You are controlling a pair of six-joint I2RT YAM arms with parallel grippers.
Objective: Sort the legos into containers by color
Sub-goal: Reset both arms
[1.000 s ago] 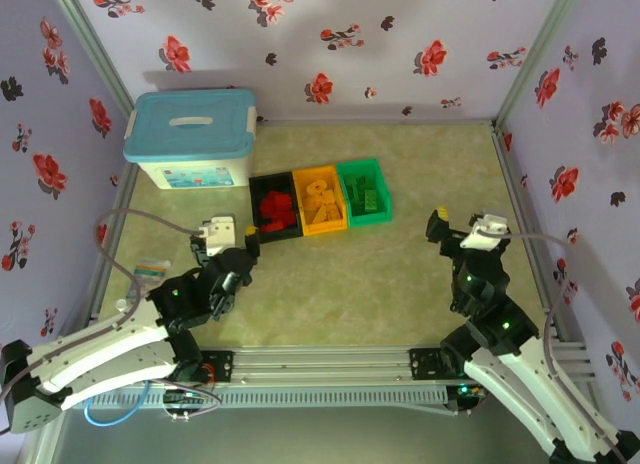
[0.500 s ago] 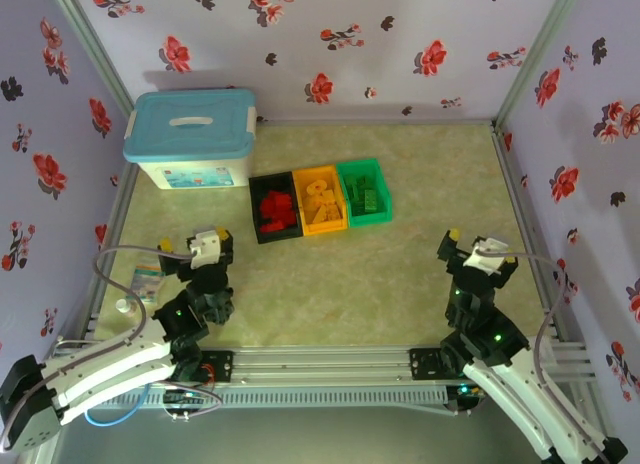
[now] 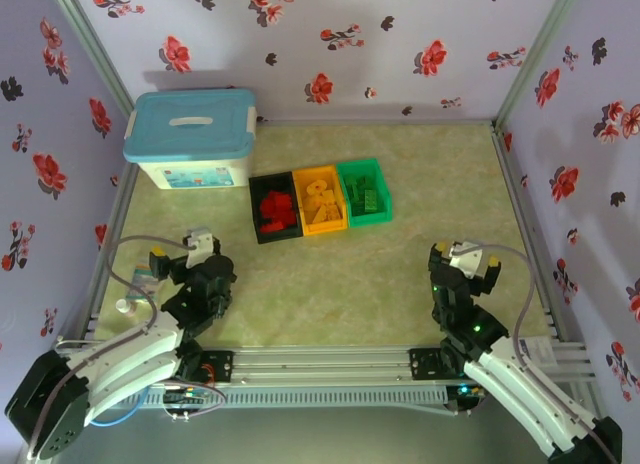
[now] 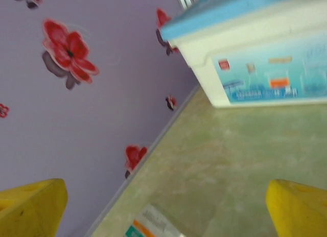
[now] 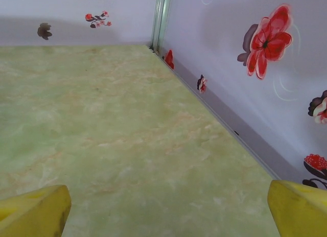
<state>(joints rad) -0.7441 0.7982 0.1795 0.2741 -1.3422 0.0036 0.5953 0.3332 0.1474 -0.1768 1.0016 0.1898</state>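
Observation:
Three bins stand side by side at mid-table: a black bin (image 3: pixel 254 210) with red legos (image 3: pixel 273 210), an orange bin (image 3: pixel 322 224) with orange-yellow legos (image 3: pixel 321 198), and a green bin (image 3: pixel 383 197) with green legos (image 3: pixel 364 195). My left gripper (image 3: pixel 172 254) is raised at the near left, well short of the bins, aimed at the left wall. It is open (image 4: pixel 163 216), with bare floor between its yellow fingertips (image 4: pixel 30 206). My right gripper (image 3: pixel 465 252) sits near the front right, open (image 5: pixel 166 211) and holding nothing, its yellow fingertips (image 5: pixel 299 209) spread wide.
A large white box with a light-blue lid (image 3: pixel 192 139) stands at the back left, close ahead of the left wrist camera (image 4: pixel 255 53). A small printed card (image 3: pixel 148 272) lies by the left wall (image 4: pixel 153 224). Flowered walls enclose the table on three sides.
Both arms have drawn back toward their bases. The left gripper swung from facing the white box to facing the left wall; the right gripper dropped nearer the front edge.

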